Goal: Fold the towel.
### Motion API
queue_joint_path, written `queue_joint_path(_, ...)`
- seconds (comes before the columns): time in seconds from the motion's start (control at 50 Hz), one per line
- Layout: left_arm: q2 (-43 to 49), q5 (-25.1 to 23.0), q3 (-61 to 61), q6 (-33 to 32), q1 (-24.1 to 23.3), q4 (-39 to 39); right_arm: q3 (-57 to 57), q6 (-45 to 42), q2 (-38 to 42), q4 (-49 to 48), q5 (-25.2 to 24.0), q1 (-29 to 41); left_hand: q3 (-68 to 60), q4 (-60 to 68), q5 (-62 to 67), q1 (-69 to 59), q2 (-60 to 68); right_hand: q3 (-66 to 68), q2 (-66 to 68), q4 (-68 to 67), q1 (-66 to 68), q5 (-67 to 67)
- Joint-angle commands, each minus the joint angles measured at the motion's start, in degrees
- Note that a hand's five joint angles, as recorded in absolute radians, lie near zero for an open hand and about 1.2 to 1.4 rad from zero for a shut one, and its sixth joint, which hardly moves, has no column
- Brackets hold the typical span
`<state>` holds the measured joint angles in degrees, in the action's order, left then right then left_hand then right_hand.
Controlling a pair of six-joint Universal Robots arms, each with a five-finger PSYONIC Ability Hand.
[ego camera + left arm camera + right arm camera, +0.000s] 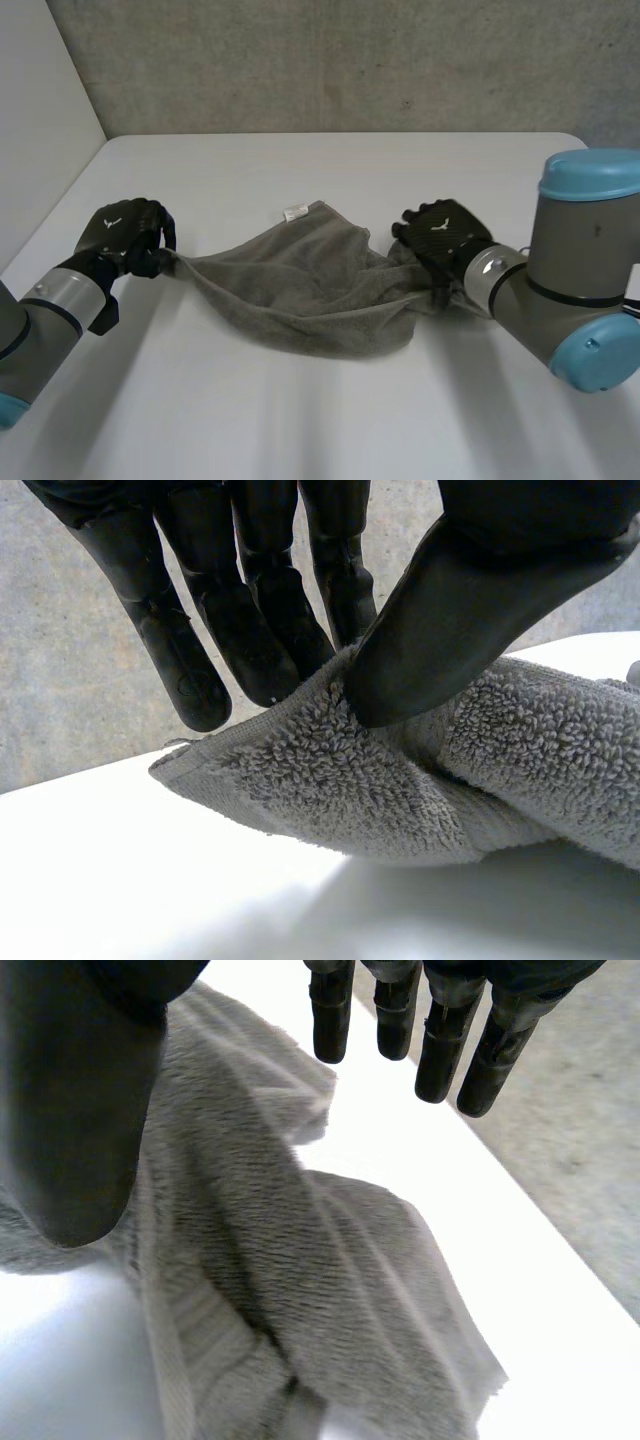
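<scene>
L hand (125,236) pinches towel (300,290) corner; R hand (446,236) spread at opposite edge; thumb prob. touching.

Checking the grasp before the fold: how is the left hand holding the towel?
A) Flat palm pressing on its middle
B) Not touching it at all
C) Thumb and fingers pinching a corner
C: in the left wrist view the left hand pinches a corner of the towel between thumb and fingers.

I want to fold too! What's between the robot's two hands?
The towel stretches from the left hand across to the right hand; the head view shows it.
</scene>
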<state>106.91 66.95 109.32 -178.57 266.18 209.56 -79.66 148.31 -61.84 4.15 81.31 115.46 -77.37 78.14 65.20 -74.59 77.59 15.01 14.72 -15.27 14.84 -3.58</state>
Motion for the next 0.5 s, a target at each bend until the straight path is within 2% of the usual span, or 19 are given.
queue_joint_path(0.02, -0.6, -0.2, 1.4, 0.1, 0.7, 0.4, -10.3, 6.3, -10.5, -3.9, 0.6, -4.7, -2.6, 1.9, 4.8, -5.4, 2.4, -0.7, -0.4, 1.0, -0.6, -0.7)
queue_joint_path(0.16, -0.7, -0.2, 1.4, 0.2, 1.4, 0.4, -21.9, 6.7, -18.1, -6.8, -1.4, -10.5, -2.6, 1.9, 4.8, -5.4, 2.4, 6.7, 7.0, -6.4, 6.8, -8.1)
queue_joint_path(0.24, -0.7, -0.2, 1.5, 0.2, 1.4, 0.3, -28.6, 6.6, -21.6, -7.0, -6.4, -15.8, -2.6, 1.9, 4.8, -5.4, 2.4, 11.4, 11.7, -11.1, 11.5, -12.8)
queue_joint_path(0.36, -0.8, -0.2, 1.7, 0.2, 1.4, 0.1, -33.5, 6.9, -22.4, -7.3, -11.6, -20.6, -2.6, 1.9, 4.8, -5.4, 2.4, 14.1, 14.4, -13.8, 14.3, -15.5)
queue_joint_path(0.4, -0.8, -0.2, 1.7, 0.2, 1.4, 0.1, -35.9, 7.0, -22.4, -8.4, -14.9, -22.9, -2.6, 1.9, 4.8, -5.4, 2.4, 13.9, 14.2, -13.7, 14.1, -15.3)
queue_joint_path(0.5, -0.8, -0.3, 2.1, 0.1, 1.4, 0.1, -37.3, 8.0, -21.3, -11.7, -16.3, -23.4, -2.6, 1.9, 4.8, -5.4, 2.4, 13.4, 13.7, -13.1, 13.6, -14.8)
